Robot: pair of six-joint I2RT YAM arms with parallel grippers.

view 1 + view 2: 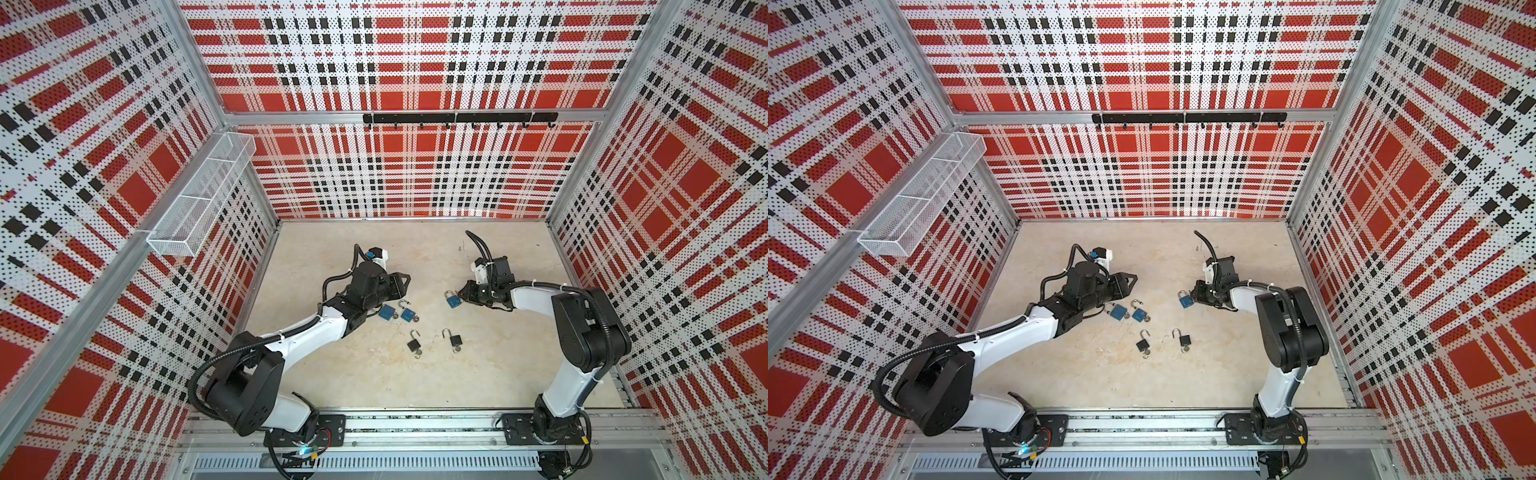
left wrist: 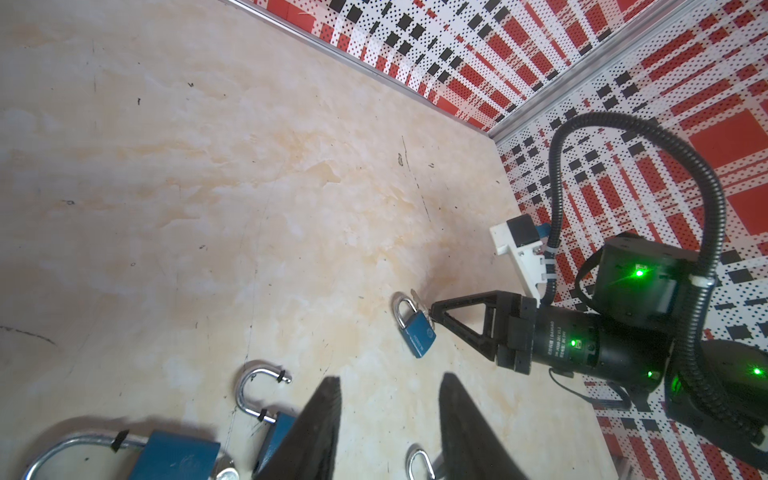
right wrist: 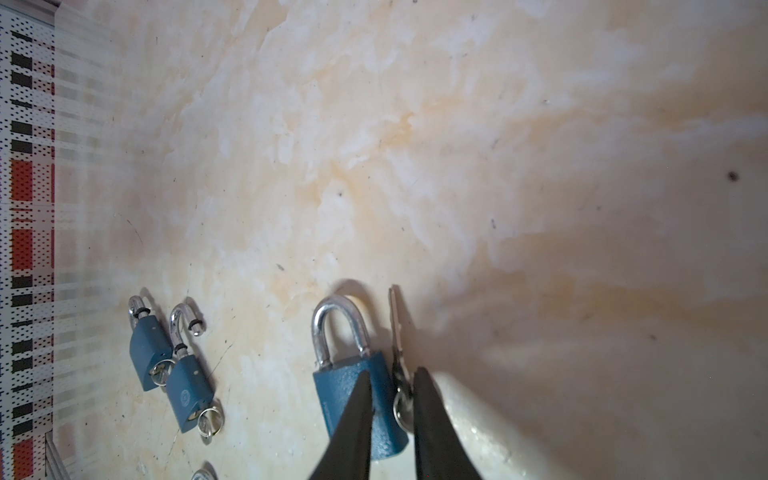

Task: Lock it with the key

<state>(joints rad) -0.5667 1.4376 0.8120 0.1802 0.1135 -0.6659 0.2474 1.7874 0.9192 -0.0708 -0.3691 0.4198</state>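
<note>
A blue padlock with its shackle pushed in lies flat on the table, also visible in a top view. A silver key on a ring lies right beside it, pointing the same way as the shackle. My right gripper sits low over them, open by a narrow gap. The key ring and the lock's near edge show between its fingers. My left gripper hovers open to the left, nothing between its fingers, and sees the lock from across the table.
Two blue padlocks with open shackles lie under the left arm. Two black open padlocks lie nearer the front. A wire basket hangs on the left wall, a hook rail on the back wall.
</note>
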